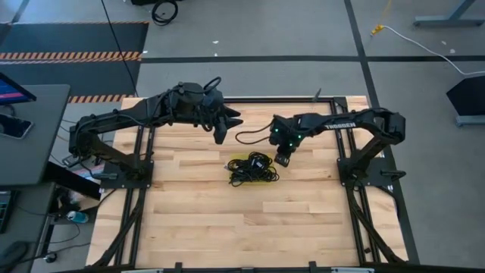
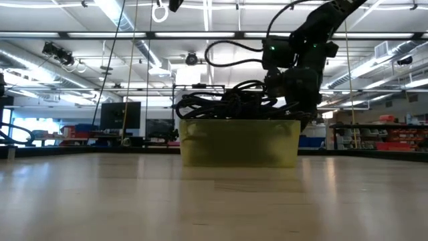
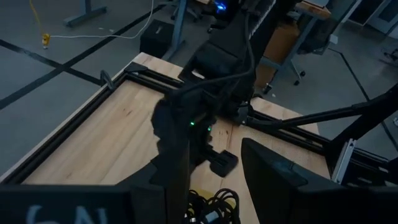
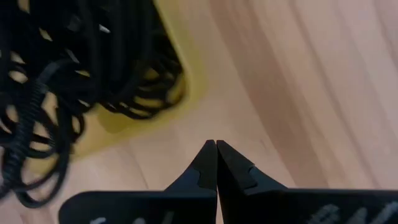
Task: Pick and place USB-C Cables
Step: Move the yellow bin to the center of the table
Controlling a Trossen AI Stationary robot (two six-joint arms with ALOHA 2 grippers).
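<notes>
Black cables (image 1: 252, 168) sit heaped on the yellow tray (image 2: 239, 142); I see another coil on the floor. My right gripper (image 4: 216, 151) hovers beside it, pinched together and empty; left gripper (image 3: 214, 165) waits spread.

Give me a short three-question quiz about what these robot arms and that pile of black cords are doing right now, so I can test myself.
1. True or false: the right gripper has its fingers closed with nothing between them.
2. Where do the USB-C Cables lie? A) scattered over the whole table B) heaped in and over the yellow tray C) held in the left gripper
3. Fill in: seen from above, the right gripper sits just beyond the tray's ____ side, above bare wooden table.

Key: 1 true. 2 B. 3 right; the left gripper waits farther off, open and holding nothing.
</notes>
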